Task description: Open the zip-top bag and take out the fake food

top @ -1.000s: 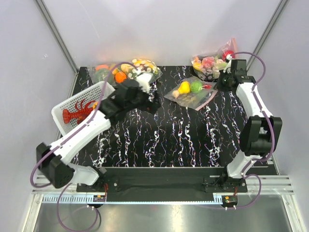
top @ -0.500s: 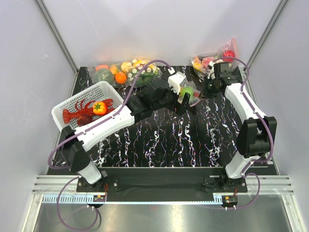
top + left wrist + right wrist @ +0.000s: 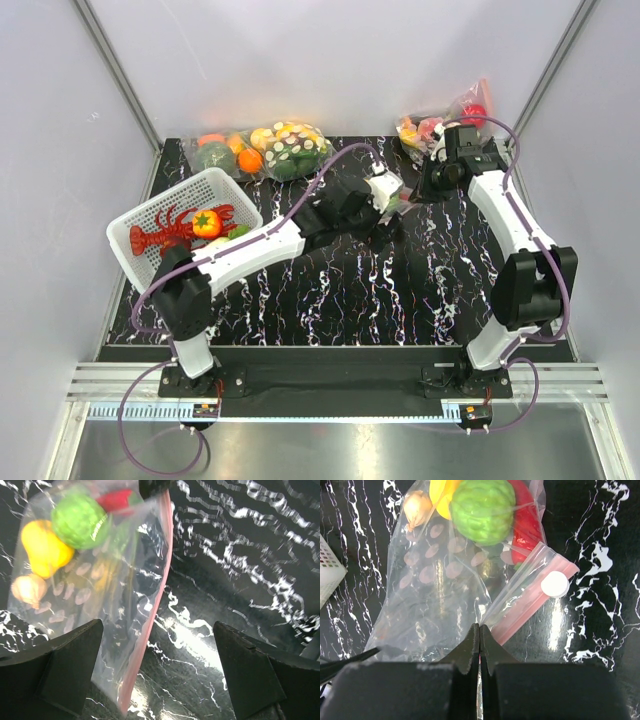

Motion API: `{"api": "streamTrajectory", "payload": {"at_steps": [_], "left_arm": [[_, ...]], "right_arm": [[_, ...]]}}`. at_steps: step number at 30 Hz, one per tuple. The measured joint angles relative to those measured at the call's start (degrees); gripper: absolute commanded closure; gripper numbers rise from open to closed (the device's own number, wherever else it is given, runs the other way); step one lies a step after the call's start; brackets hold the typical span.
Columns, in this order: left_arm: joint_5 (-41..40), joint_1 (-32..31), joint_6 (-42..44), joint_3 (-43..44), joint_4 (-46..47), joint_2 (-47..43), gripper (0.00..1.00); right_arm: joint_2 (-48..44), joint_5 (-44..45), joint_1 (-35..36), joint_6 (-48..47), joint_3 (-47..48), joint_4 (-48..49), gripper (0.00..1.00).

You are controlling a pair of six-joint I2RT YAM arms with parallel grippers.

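The zip-top bag (image 3: 95,595) now lies beneath the spread left gripper (image 3: 156,630) (right gripper (image 3: 480,628) closed).

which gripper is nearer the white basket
Left. The left gripper is over the zip-top bag, right of the white basket; the right gripper is further right.

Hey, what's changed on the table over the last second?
The left gripper swung right, from near the basket to above the zip-top bag, jaws open. The right gripper shifted left with the bag's zip corner, jaws shut, apparently pinching it. The basket and the bulging fruit bag stayed put.
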Motion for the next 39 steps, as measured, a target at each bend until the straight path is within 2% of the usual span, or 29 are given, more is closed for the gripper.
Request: {"api": "streamTrajectory", "payload": {"at_steps": [1,2,4,5,6,7,9,12,15,22,29,39], "left_arm": [[0.0,-0.1,0.3,0.0,-0.2,0.5,0.04],[0.0,-0.2,0.5,0.0,-0.4,1.2,0.20],[-0.1,-0.4,0.8,0.0,-1.0,2.3,0.45],[-0.2,-0.4,1.0,0.0,-1.4,2.8,0.63],[-0.2,-0.4,1.0,0.0,-1.8,3.1,0.91],[-0.3,-0.4,1.1,0.0,-2.3,3.3,1.00],[-0.4,-0.5,1.6,0.0,-2.7,3.6,1.00],[-0.7,-0.5,1.3,0.0,-2.7,3.6,1.00],[-1.6,-0.5,0.5,-0.1,-2.8,3.6,1.00],[-3.8,-0.5,-2.6,-0.1,-2.8,3.6,1.00],[-5.9,-0.5,-5.2,-0.1,-3.2,3.6,1.00],[-8.6,-0.9,-6.3,-4.1,-2.3,3.0,1.00]], "right_arm": [[-0.2,0.0,0.1,0.0,0.0,-0.3,1.00],[-0.3,-0.1,0.1,0.0,0.0,-0.7,1.00],[-0.4,-0.1,0.1,0.2,0.0,-1.3,1.00],[-0.5,-0.2,0.1,0.4,0.0,-1.5,1.00],[-0.7,-0.2,0.1,0.6,0.0,-1.8,1.00],[-0.9,-0.1,0.1,1.0,0.1,-2.2,0.96],[-1.4,0.0,0.1,2.1,0.6,-2.9,0.69],[-2.6,0.5,0.1,3.7,2.0,-3.8,0.40],[-4.9,1.7,0.2,5.1,3.3,-4.4,0.32],[-12.2,8.0,0.3,9.7,3.5,-6.2,0.30],[-20.3,12.3,0.3,15.5,-3.7,-6.8,0.28],[-16.9,12.7,-0.5,20.4,-7.9,-5.7,0.28]]}}
